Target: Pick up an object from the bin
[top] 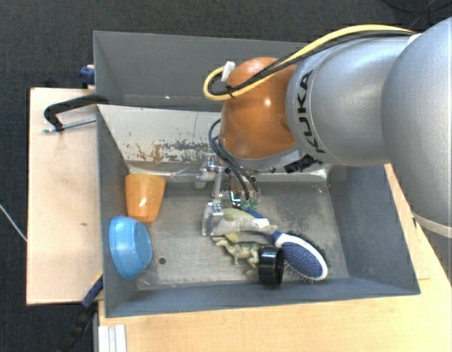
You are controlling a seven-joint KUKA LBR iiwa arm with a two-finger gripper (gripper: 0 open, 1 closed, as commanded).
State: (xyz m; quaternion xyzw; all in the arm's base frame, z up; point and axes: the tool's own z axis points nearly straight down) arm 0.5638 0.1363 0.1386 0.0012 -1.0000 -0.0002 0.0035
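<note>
A pale yellowish crumpled thing (239, 245) lies mid-floor near the front wall of the bin (361, 218), touching a blue-and-white brush (299, 259). The end effector (215, 217) hangs at its left end, and whether it is released or clenched cannot be told. With the two lying together, a grip may well drag the brush along or push the pale thing aside.

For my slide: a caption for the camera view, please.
Gripper low in the bin near a hairbrush; orange cup and blue bowl left.
</note>
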